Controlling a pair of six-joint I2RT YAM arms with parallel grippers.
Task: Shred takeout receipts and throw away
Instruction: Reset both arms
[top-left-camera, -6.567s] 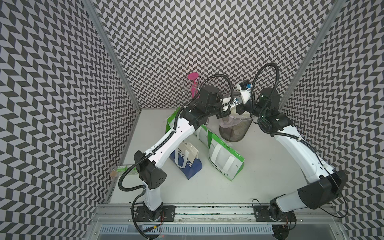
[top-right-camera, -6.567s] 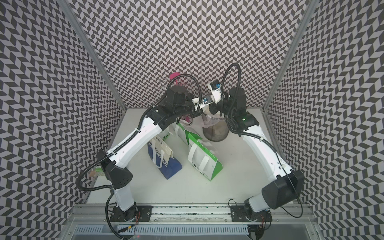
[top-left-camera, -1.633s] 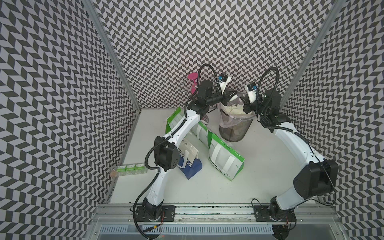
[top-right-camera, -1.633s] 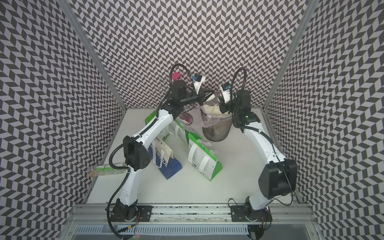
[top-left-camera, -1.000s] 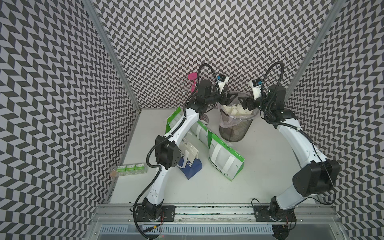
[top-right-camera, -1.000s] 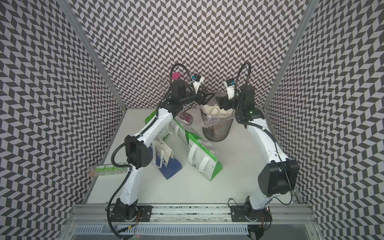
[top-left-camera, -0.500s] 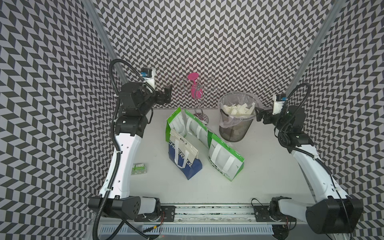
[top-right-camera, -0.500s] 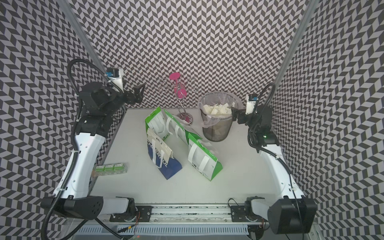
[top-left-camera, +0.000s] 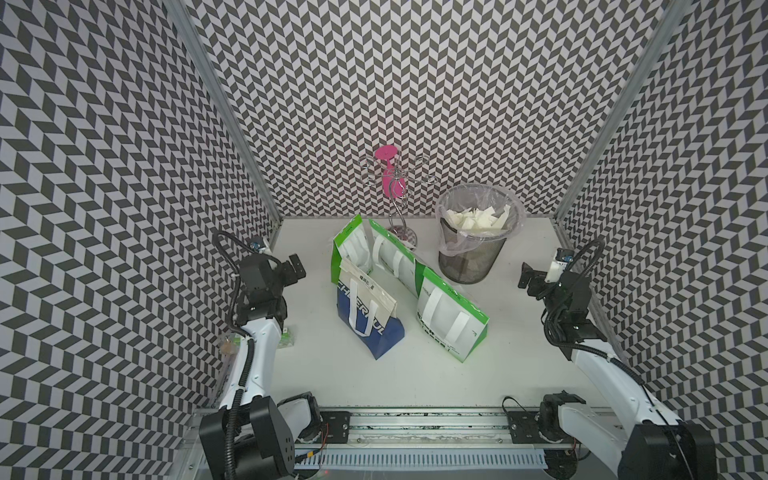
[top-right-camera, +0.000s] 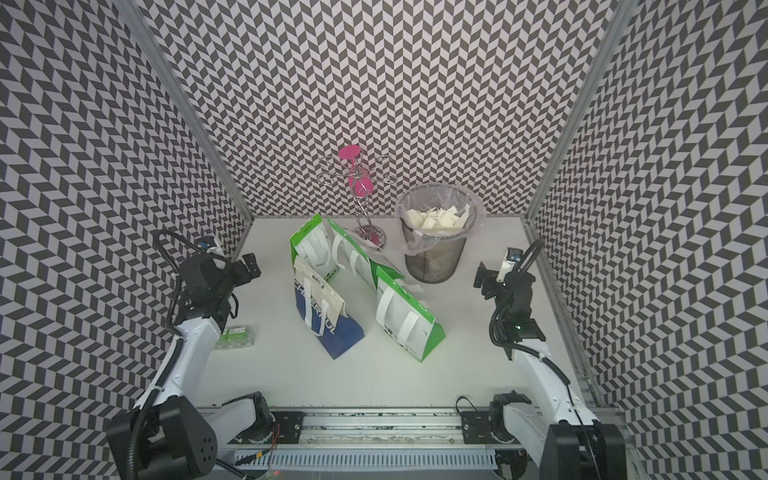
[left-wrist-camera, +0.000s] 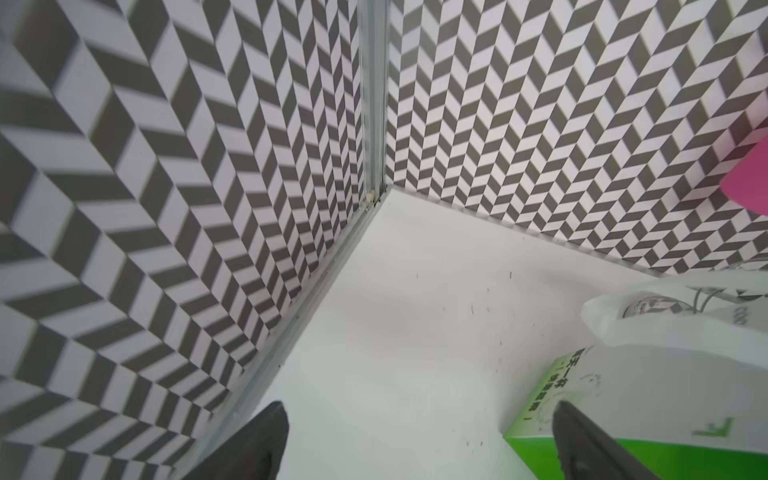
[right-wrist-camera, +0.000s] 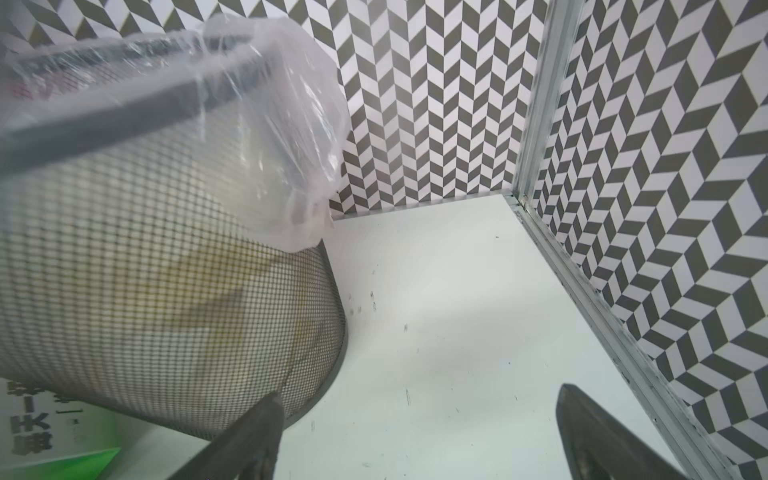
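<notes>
Back by the wall, the torn takeout receipts (top-left-camera: 478, 218) are piled in the plastic-lined mesh wastebasket (top-left-camera: 467, 266). Meanwhile the left gripper (top-left-camera: 297, 267) hangs near the left wall, jaws spread wide, holding nothing. The right gripper (top-left-camera: 527, 279) sits near the wastebasket's right side, also wide and empty. Paper bags (top-left-camera: 451, 320) stand between them.

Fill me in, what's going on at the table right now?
Nothing is being handled at this moment. The left gripper and right gripper both hang open and empty at opposite sides of the white table. The black wire-mesh bin, lined with clear plastic, holds a pile of torn cream paper receipt pieces. Several green-and-white paper bags and a blue-and-cream paper bag lie on the table between the arms. Whether any receipt remains inside them cannot be told.
</notes>
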